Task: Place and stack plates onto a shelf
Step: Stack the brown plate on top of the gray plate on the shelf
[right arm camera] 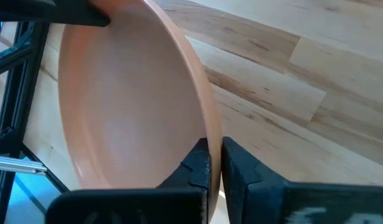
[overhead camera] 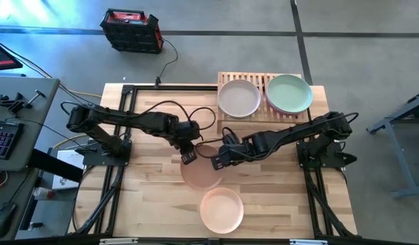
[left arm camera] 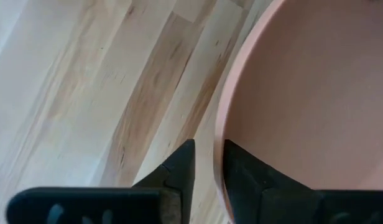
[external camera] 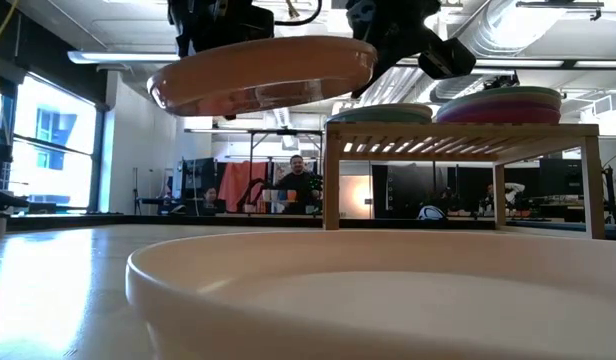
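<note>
A pinkish-tan plate (overhead camera: 201, 174) hangs in the air over the middle of the table, also seen high up in the low view (external camera: 263, 72). My left gripper (overhead camera: 190, 158) is opening around its far-left rim and my right gripper (overhead camera: 216, 162) is shut on its far-right rim. A peach plate (overhead camera: 222, 209) lies flat on the table near the front edge. The wooden slat shelf (overhead camera: 264, 117) stands at the far right. It carries two plate stacks, one topped by a pale plate (overhead camera: 239, 98) and one by a sage plate (overhead camera: 289, 92). My left gripper has the plate's rim (left arm camera: 217, 149) loosely between its two fingers, one finger inside the plate and one outside. The fingers slant down from above. The plate is lifted clear of the table. My right gripper pinches the opposite part of the rim (right arm camera: 211, 134), one finger (right arm camera: 196, 163) inside the plate and one outside. The fingers slant down from above. The plate hangs clear of the table, slightly tilted in the low view.
The peach plate fills the foreground of the low view (external camera: 388, 290). Black arm frames run along the table's left and right sides (overhead camera: 114, 177). Bare tabletop lies left of the held plate (overhead camera: 152, 184). People sit in the room beyond the table (external camera: 300, 180).
</note>
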### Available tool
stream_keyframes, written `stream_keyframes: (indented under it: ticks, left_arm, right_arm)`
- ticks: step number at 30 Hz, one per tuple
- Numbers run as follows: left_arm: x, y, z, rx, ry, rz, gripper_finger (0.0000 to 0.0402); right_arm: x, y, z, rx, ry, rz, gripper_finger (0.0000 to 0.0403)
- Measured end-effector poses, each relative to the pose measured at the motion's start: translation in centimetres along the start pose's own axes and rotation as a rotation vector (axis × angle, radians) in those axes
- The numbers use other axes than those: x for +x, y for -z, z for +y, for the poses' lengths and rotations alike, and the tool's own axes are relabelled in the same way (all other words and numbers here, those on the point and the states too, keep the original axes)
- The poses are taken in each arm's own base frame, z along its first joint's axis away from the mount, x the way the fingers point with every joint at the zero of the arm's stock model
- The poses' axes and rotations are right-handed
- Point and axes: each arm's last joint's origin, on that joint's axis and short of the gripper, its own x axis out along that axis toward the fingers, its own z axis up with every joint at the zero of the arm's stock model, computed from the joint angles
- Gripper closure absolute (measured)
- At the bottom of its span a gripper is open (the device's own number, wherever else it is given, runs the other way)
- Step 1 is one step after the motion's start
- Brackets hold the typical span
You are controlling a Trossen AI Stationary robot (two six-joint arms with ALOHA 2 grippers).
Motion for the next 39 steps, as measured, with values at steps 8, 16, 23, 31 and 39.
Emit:
stream_keyframes:
  ticks: [8, 16, 23, 31, 39]
  left_arm:
    - [-0.6, -0.2, -0.1, -0.045, 0.018, -0.020, 0.0308]
    - [-3.9, -1.6, -0.4, -0.009, 0.065, -0.116, 0.0311]
    - [-6.7, -1.5, 0.1, 0.031, 0.082, -0.177, 0.0311]
    - [-9.2, -1.2, 1.4, 0.009, 0.090, -0.252, 0.0311]
    - [-9.9, -1.6, 2.9, 0.014, 0.059, -0.289, 0.0311]
  right_arm:
    - [0.0, 0.2, -0.4, 0.007, 0.040, 0.045, 0.0403]
    - [-0.1, 0.2, -1.0, -0.002, 0.079, 0.104, 0.0403]
    - [-2.2, -1.8, -1.4, -0.032, 0.026, 0.095, 0.0403]
    - [-5.9, -6.2, -3.4, -0.098, -0.025, 0.047, 0.0403]
    - [-9.9, -11.9, -7.1, -0.145, -0.066, -0.061, 0.0403]
